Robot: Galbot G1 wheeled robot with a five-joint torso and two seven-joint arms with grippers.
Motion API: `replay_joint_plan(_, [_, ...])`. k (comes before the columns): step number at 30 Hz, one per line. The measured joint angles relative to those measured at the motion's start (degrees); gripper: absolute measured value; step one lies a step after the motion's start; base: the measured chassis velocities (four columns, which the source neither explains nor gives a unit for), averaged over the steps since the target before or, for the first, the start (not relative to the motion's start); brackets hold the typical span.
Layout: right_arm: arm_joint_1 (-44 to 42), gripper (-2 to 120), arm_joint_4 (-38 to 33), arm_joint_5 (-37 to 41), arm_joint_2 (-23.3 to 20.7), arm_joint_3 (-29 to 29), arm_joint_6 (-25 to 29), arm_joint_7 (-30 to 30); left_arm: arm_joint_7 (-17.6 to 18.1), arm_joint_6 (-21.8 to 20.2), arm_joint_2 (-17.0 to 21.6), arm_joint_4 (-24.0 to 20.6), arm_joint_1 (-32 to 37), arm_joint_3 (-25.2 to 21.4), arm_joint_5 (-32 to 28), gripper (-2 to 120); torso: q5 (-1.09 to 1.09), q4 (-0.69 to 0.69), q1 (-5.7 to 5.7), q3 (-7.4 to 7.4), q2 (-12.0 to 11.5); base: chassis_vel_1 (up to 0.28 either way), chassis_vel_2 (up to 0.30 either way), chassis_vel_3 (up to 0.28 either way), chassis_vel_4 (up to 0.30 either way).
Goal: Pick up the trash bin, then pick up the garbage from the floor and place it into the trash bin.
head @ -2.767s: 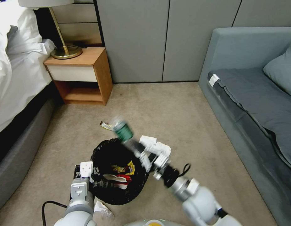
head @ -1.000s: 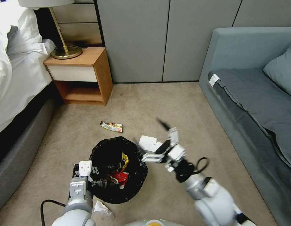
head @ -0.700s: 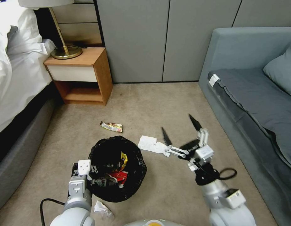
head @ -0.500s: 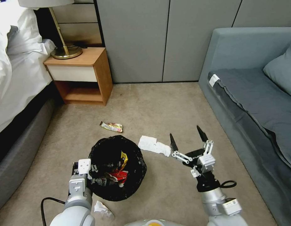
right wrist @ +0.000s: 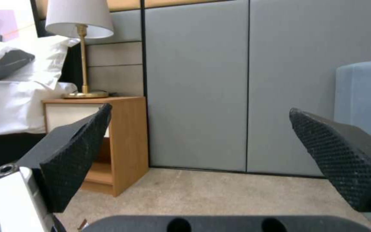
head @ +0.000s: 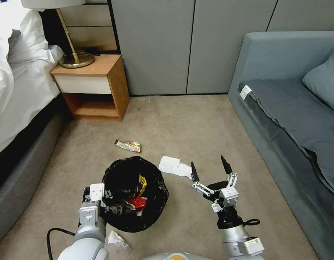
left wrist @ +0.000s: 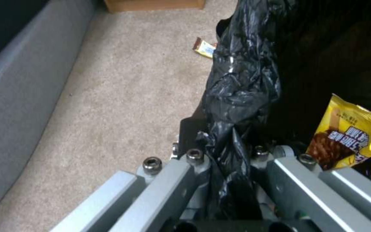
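Black glossy liner hides the white shell of the trash bin, so its round mouth reads as crinkled plastic; deep inside, a yellow snack wrapper and a red-white carton are partly buried in shadow. The left gripper is pinched on the bin's left rim, its fingers swallowed by bunched liner in the left wrist view, where metal links flank the fold. A crumpled tissue lies half behind the left arm. On the beige carpet, a foil wrapper lies beyond the bin and a flat white tissue just to its right.

Compared with 2.8 s ago, the right gripper no longer carries the green-labelled bottle over the bin; it has swung out to the right and drawn back, now hovering near the tissue's edge with its pointed, dimple-textured black fingers spread wide and empty. The bin itself has barely shifted.
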State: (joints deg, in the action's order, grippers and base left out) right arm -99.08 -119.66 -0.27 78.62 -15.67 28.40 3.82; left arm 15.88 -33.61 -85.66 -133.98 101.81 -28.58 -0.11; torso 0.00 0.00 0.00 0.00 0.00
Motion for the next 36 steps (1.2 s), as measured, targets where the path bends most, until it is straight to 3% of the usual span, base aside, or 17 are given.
replay_joint_plan(11, [0.63,100,0.14,0.57,-0.44,-0.14,-0.11,-0.37,0.03,0.10,-0.09,-0.17,0.05,0.11,0.09,2,0.00,0.00,0.00,0.00,0.00,-0.049,0.043,0.051,-0.047])
replay_joint_plan(28, [1.65,100,0.41,0.38,-0.69,-0.30,1.39,-2.35,0.06,0.13,-0.16,-0.36,-0.05,0.14,0.15,1,0.00,0.01,0.02,0.02,-0.01,-0.190,0.193,0.191,-0.198])
replay_joint_plan(36, [3.55,100,1.60,0.93,-1.40,-1.14,1.72,-2.86,0.05,0.13,-0.13,-0.41,-0.23,0.04,-0.01,1,0.00,0.00,0.00,0.00,0.00,0.012,-0.012,-0.029,0.014])
